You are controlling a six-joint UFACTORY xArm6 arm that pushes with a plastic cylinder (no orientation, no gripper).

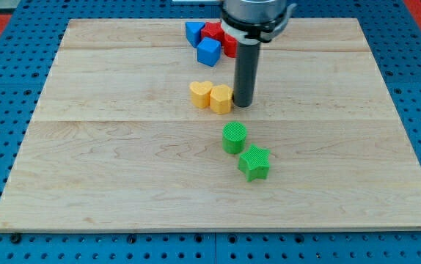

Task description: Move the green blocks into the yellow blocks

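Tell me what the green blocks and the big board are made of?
The green cylinder and green star look like matte plastic: fine ribbed lines, flat bright colour. The board looks like pale wood: grain streaks and plank seams show. I cannot be certain.

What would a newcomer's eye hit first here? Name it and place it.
First the dark rod dropping from the view's top, my tip just right of the yellow blocks at mid-board. Next the green cylinder and green star below them, toward the view's bottom. Then the red and blue cluster at the top edge, partly behind the rod.
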